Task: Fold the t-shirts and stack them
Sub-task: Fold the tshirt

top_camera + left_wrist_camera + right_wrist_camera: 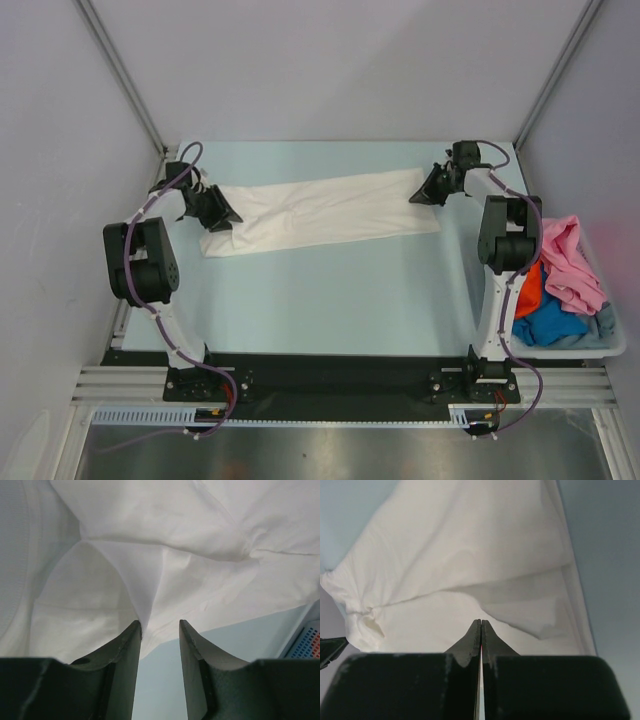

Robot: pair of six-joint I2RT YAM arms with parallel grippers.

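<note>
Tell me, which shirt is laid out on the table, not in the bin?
The white t-shirt, stretched across the table; the coloured shirts lie bunched in the bin at the right.

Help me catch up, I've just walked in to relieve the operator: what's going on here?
The robot is working on a white t-shirt, lying stretched in a long band across the far side of the table. The left gripper is at its left end, jaws apart, cloth at the tips; the right gripper is shut at the right end, though whether it pinches cloth is unclear. A pink shirt, an orange shirt and a blue shirt sit bunched in the bin on the right.
</note>
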